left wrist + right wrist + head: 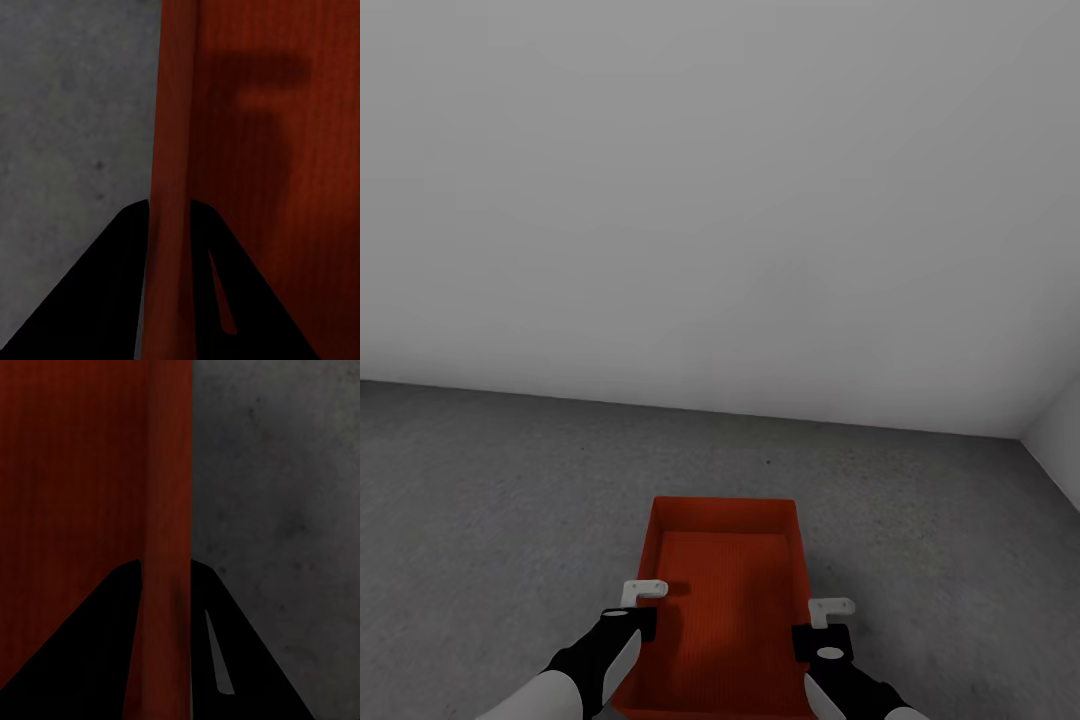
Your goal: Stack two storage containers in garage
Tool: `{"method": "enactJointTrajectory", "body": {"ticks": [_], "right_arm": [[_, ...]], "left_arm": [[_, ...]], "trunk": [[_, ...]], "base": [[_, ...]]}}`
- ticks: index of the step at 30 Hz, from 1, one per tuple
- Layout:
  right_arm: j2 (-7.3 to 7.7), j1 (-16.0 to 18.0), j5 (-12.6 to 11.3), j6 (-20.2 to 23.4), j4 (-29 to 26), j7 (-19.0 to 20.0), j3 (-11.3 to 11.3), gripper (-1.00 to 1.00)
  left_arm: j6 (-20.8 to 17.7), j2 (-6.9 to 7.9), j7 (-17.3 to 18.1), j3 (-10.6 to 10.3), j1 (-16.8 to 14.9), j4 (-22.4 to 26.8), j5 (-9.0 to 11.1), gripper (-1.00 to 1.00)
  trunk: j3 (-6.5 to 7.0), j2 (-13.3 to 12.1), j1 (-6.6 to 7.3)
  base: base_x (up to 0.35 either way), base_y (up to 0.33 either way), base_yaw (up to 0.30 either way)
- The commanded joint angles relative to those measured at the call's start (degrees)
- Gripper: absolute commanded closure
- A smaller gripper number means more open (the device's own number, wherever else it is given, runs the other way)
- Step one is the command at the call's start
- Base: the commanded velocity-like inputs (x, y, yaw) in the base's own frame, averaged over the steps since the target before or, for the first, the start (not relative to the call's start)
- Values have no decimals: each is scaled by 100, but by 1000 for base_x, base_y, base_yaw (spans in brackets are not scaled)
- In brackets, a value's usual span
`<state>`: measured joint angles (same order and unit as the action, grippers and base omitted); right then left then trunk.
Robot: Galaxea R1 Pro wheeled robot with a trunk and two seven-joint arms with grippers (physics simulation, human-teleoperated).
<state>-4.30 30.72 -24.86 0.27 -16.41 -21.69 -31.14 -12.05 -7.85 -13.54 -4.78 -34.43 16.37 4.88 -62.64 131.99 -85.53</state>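
An orange-red, finely ribbed, lidless storage container [725, 590] is seen over the grey concrete floor [490, 500], near the white wall [720, 200]. Its left wall is pinched between the narrowly parted fingers of the left gripper [169, 225], its right wall likewise by the right gripper [165, 585].

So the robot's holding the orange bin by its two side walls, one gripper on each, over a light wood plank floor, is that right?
Not quite: the floor is mottled grey concrete, not light wood planks, as the head view shows. The rest holds: the left gripper straddles one side wall of the orange bin and the right gripper straddles the opposite wall.
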Motion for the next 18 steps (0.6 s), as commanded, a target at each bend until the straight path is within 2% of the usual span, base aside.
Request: {"method": "enactJointTrajectory", "body": {"ticks": [1, 13, 18], "right_arm": [[7, 5, -116, -1, 138, -55, 20, 100], [3, 5, -116, -1, 138, -55, 20, 100], [3, 5, -115, -1, 138, -55, 20, 100]], "left_arm": [[-52, 11, -140, -23, -2, 36, -154, 100], [-59, 11, -140, -23, -2, 35, -154, 100], [-61, 11, -140, -23, -2, 37, -154, 100]], "trunk": [[-4, 2, 1], [-202, 443, -240], [-208, 443, -240]], "base": [[0, 0, 0], [0, 0, 0], [0, 0, 0]]}}
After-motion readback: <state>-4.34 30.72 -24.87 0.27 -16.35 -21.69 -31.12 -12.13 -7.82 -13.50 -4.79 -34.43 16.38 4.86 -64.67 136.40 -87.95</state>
